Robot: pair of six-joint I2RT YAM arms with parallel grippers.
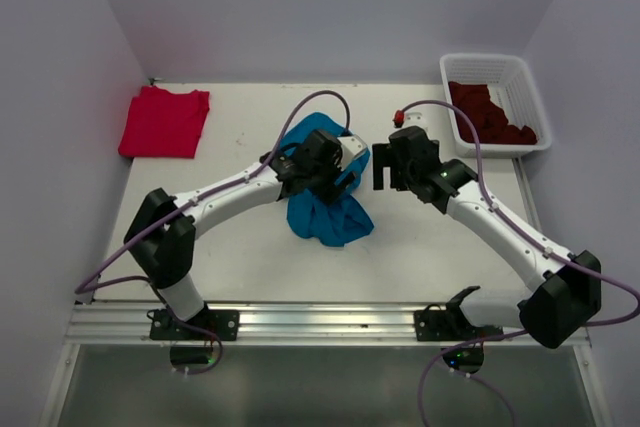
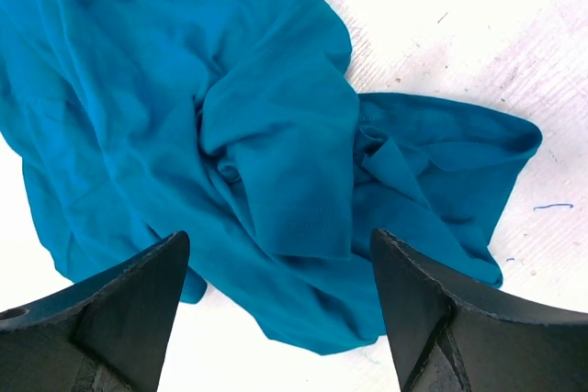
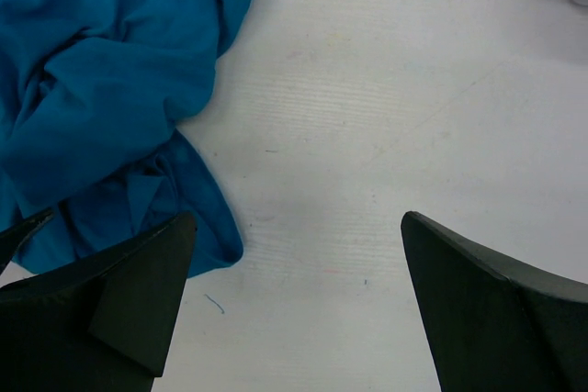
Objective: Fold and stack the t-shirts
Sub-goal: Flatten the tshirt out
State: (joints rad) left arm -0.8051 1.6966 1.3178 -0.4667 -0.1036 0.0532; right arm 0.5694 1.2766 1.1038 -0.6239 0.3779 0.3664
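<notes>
Well, on my scuffed white table between pale walls: folded red t-shirt far left; crumpled teal t-shirt centre, beneath the left tool, fingers apart; right tool apart too, empty; maroon t-shirts in the white basket.

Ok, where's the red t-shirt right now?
In the top view, the red t-shirt lies at the table's far left corner, well apart from the crumpled teal t-shirt at centre.

Left claw parted wide, right claw parted wide, both facing downward.
</notes>
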